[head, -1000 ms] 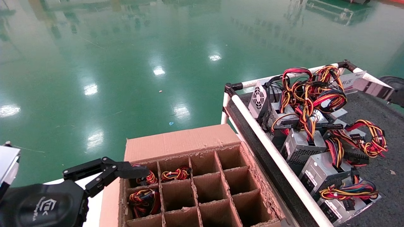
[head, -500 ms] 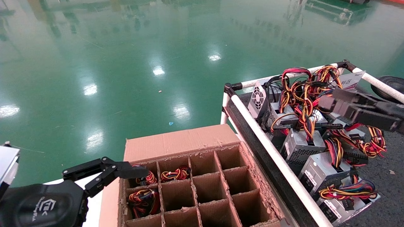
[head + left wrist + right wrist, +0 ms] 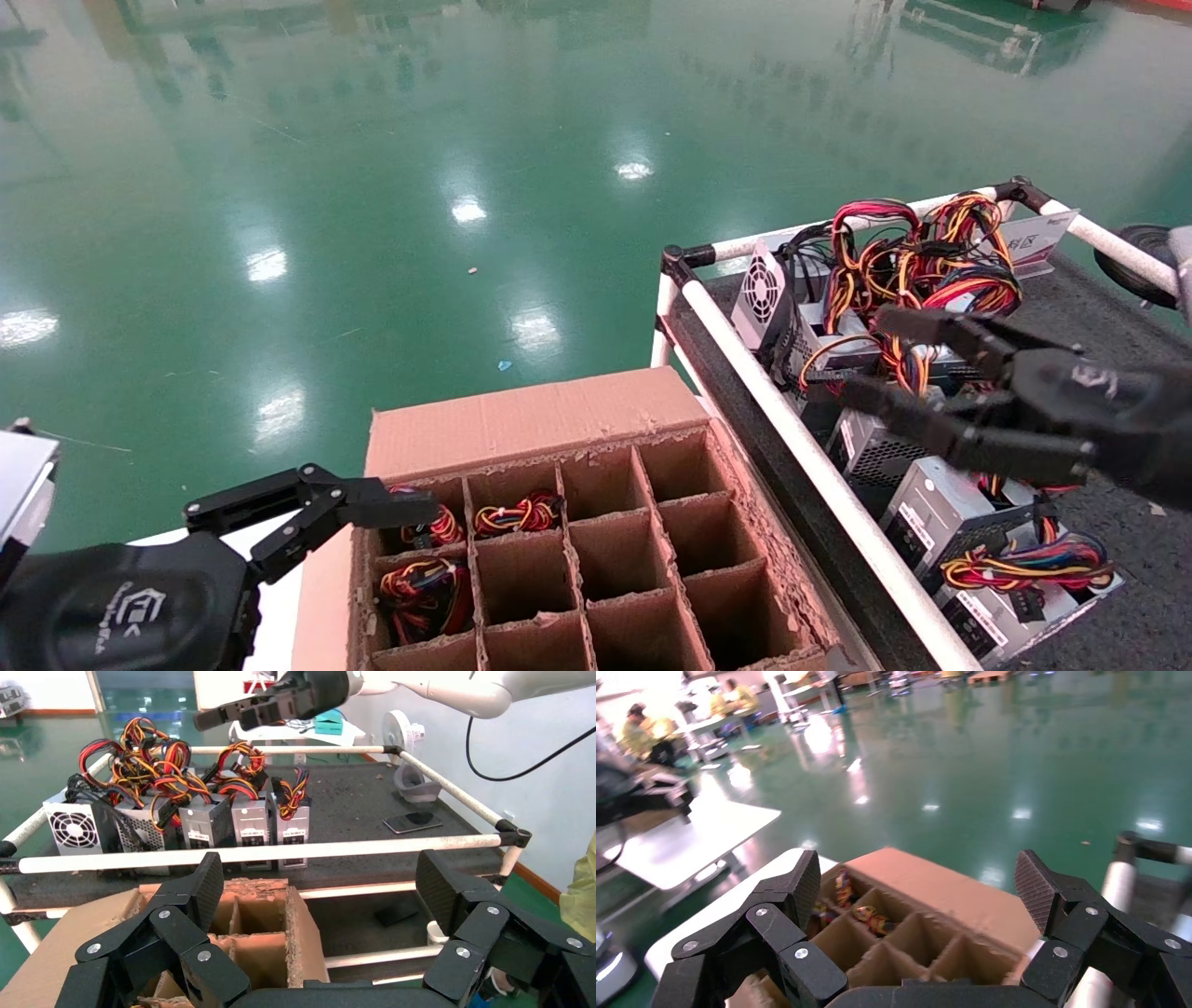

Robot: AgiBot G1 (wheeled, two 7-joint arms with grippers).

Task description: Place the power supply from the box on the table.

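The brown box [image 3: 549, 419] with its cardboard grid stands at bottom centre. Wire bundles of a power supply [image 3: 518, 513] and two more [image 3: 421, 589] show in its left cells; the other cells look empty. Several power supplies [image 3: 880, 433] lie on the dark grey table [image 3: 1099, 317] to the right. My right gripper [image 3: 861, 354] hangs open and empty above them, near the white rail [image 3: 792, 424], fingers pointing at the box [image 3: 947, 888]. My left gripper [image 3: 391, 511] is open and empty at the box's left rim [image 3: 260, 924].
Glossy green floor lies beyond the box. A white surface [image 3: 279, 596] sits under my left arm. On the table's far side lie a phone [image 3: 413, 822] and a grey holder [image 3: 415, 783]. A black wheel [image 3: 1141, 266] stands past the far rail.
My right gripper has swung from the table's far right edge, down and left over the power supplies toward the box. The left gripper has not moved.
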